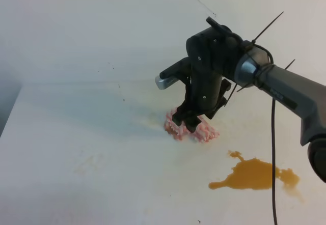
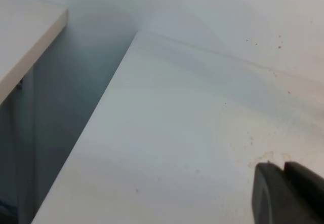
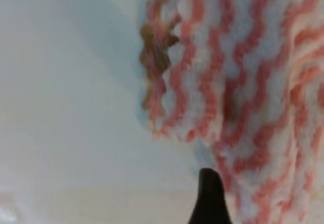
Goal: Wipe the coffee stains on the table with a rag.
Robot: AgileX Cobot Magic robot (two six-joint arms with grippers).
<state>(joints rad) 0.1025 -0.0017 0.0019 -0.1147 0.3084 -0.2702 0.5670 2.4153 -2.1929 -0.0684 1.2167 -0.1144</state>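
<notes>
The rag (image 1: 205, 131), pink-and-white zigzag cloth, lies bunched on the white table (image 1: 102, 133) near the middle. My right gripper (image 1: 186, 122) points straight down into it, and its jaws look open over the rag. The right wrist view shows the rag (image 3: 243, 82) close up with a brown wet patch on its edge, and one dark fingertip (image 3: 209, 196) beside it. The coffee stains (image 1: 253, 174), an amber-brown blotch with tails, lie to the front right of the rag, apart from it. My left gripper (image 2: 284, 193) is shut and empty, low over bare table (image 2: 177, 148).
A black cable (image 1: 273, 159) hangs from the right arm across the coffee stains. Faint yellowish smudges (image 1: 86, 164) mark the table's front left. In the left wrist view the table's left edge drops into a gap, with another white surface (image 2: 25, 36) beyond it.
</notes>
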